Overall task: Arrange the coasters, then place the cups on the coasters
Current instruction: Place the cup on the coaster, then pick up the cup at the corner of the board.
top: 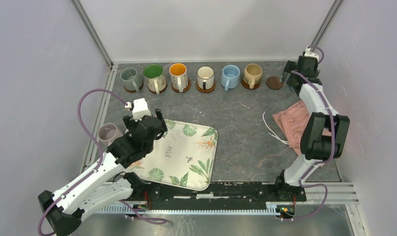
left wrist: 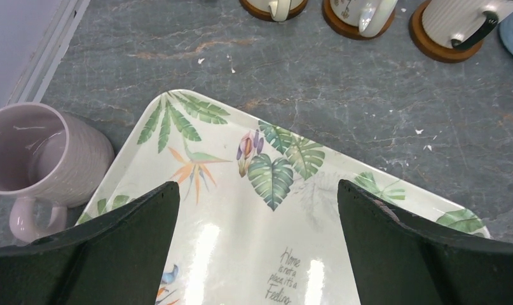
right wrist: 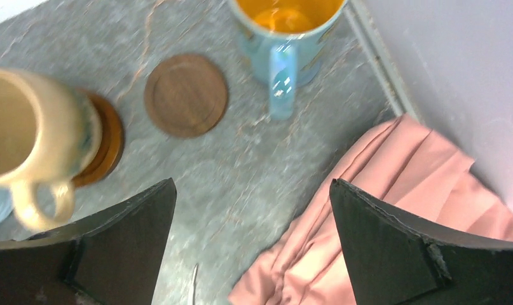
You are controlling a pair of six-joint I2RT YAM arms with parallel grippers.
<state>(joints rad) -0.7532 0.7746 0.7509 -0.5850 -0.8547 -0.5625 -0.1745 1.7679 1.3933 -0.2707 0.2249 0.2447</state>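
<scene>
Six cups stand along the back, all but the light blue one on brown coasters: grey-green (top: 131,77), green-inside (top: 154,76), orange-inside (top: 178,74), cream (top: 205,76), light blue (top: 230,75) and tan (top: 253,73). A bare dark brown coaster (top: 274,82) (right wrist: 186,94) lies to the right of them. Beyond it, by the right wall, stands a blue cup with an orange inside (right wrist: 284,28), off any coaster. My right gripper (right wrist: 252,184) (top: 290,78) hovers open and empty near this coaster. A pale pink cup (top: 109,133) (left wrist: 41,155) sits left of the tray. My left gripper (left wrist: 257,187) (top: 156,122) hangs open over the tray's back left corner.
The leaf-print tray (top: 208,164) (left wrist: 241,241) lies at the front left. A crumpled pink cloth (top: 293,123) (right wrist: 393,210) with white cords (top: 272,130) lies at the right, under my right arm. Walls close in the left, back and right sides.
</scene>
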